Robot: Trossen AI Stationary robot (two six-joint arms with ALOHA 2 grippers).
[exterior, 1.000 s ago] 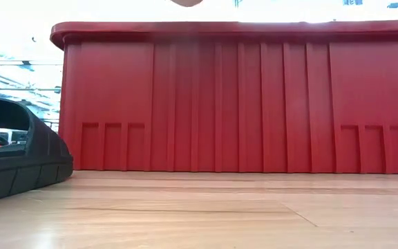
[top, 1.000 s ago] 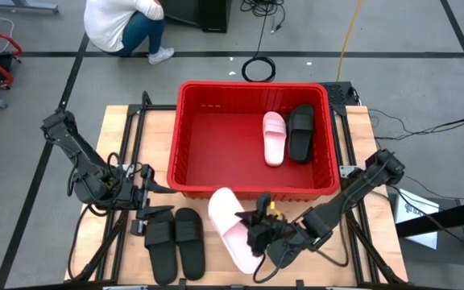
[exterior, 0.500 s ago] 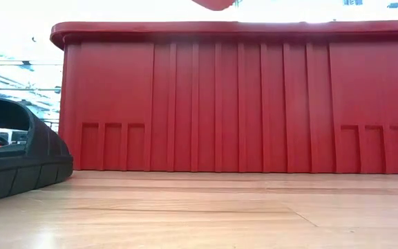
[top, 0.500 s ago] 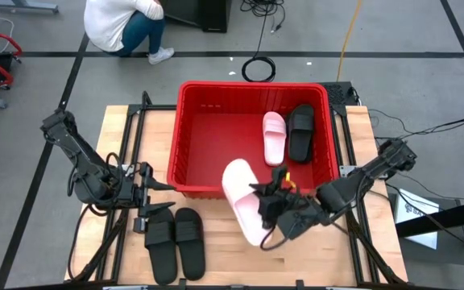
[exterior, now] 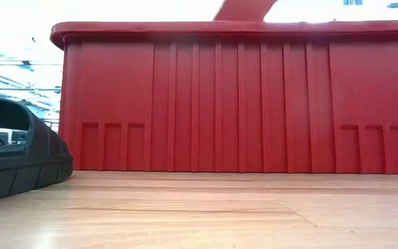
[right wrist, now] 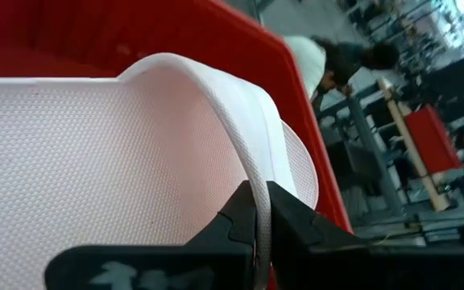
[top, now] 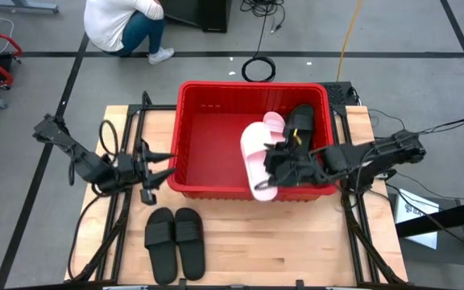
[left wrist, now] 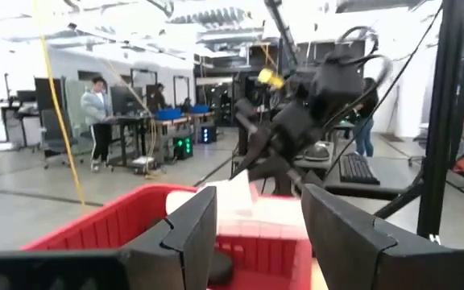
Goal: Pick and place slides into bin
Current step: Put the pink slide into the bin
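Note:
The red bin (top: 216, 133) stands at the table's far middle, with a pale pink slide (top: 275, 122) and a black slide (top: 300, 130) lying inside at its right. My right gripper (top: 274, 167) is shut on a second pale pink slide (top: 254, 157), which hangs over the bin's near wall. A corner of this slide (exterior: 244, 8) shows above the rim in the low view. Two black slides (top: 174, 242) lie side by side, soles down, on the table in front of the bin. My left gripper (top: 166, 163) stands open and empty by the bin's near left corner. My right gripper pinches the edge of the pale pink slide's strap (right wrist: 252, 173) between its two fingers (right wrist: 236, 225). It comes from the table's right, slanting down. The slide is lifted clear, tilted, its length running from near to far above the bin's near wall.
The bin's left half (top: 208, 145) holds nothing. Bare wood (top: 296, 242) lies in front of the bin, right of the black slides. A person crouches on the floor beyond the table's far left (top: 123, 24). Cables lie on the floor behind the bin (top: 258, 68).
My right gripper has carried the pale pink slide up and toward the far edge, from above the table in front of the bin to over the bin's near wall, staying shut on it. My left gripper has swung a little toward the far edge, still open.

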